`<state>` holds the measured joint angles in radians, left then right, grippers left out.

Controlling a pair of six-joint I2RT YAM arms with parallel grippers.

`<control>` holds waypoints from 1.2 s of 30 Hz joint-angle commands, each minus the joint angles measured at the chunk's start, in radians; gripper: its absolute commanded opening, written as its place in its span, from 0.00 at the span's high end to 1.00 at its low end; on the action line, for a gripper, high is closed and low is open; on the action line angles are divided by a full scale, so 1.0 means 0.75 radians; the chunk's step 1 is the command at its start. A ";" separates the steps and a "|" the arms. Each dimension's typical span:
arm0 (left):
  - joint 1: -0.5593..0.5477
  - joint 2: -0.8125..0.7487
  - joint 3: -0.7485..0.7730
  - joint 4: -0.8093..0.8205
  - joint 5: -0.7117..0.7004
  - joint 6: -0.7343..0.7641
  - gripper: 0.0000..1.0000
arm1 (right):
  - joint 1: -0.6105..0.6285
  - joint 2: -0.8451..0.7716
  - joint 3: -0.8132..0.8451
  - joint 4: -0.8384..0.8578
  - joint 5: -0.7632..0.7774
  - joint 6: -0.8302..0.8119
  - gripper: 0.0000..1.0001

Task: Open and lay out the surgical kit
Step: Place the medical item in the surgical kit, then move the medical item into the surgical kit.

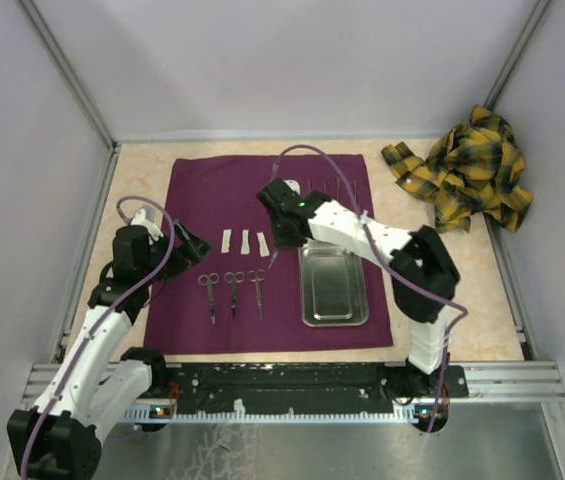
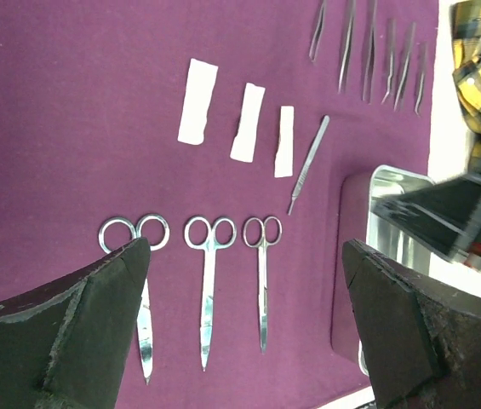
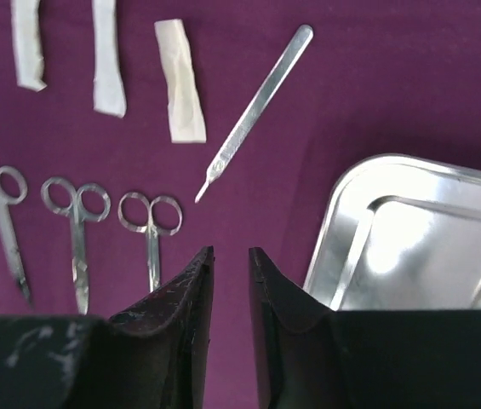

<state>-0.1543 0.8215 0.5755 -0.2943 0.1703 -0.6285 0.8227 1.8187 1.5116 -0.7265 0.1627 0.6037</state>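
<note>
The surgical kit lies unfolded: a dark purple cloth (image 1: 222, 190) is spread flat. On it lie three white pieces (image 1: 245, 243) in a row, three scissors (image 1: 233, 292) below them, and an empty steel tray (image 1: 333, 290) to the right. Several forceps (image 2: 368, 51) line the cloth's far edge. A slim metal handle (image 3: 257, 106) lies slanted between the pieces and the tray. My left gripper (image 2: 244, 245) hangs wide open over the scissors (image 2: 209, 290), holding nothing. My right gripper (image 3: 231, 250) hovers between the scissors (image 3: 149, 230) and the tray (image 3: 410, 239), jaws narrowly apart and empty.
A crumpled yellow-and-black plaid cloth (image 1: 467, 170) sits at the back right of the table, off the purple cloth. Metal frame rails run along both sides and the near edge (image 1: 302, 380).
</note>
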 commanded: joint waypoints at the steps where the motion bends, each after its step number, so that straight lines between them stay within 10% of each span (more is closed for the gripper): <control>1: 0.007 -0.079 0.029 -0.044 0.048 0.030 0.00 | 0.046 0.174 0.188 -0.022 0.094 -0.011 0.77; 36: 0.007 -0.052 -0.031 0.022 0.106 0.046 0.01 | 0.177 0.602 0.530 -0.254 0.372 0.001 0.71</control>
<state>-0.1543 0.7780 0.5545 -0.3126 0.2329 -0.6075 0.9489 2.2646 1.8557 -0.9062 0.3996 0.6048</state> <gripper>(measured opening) 0.993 0.287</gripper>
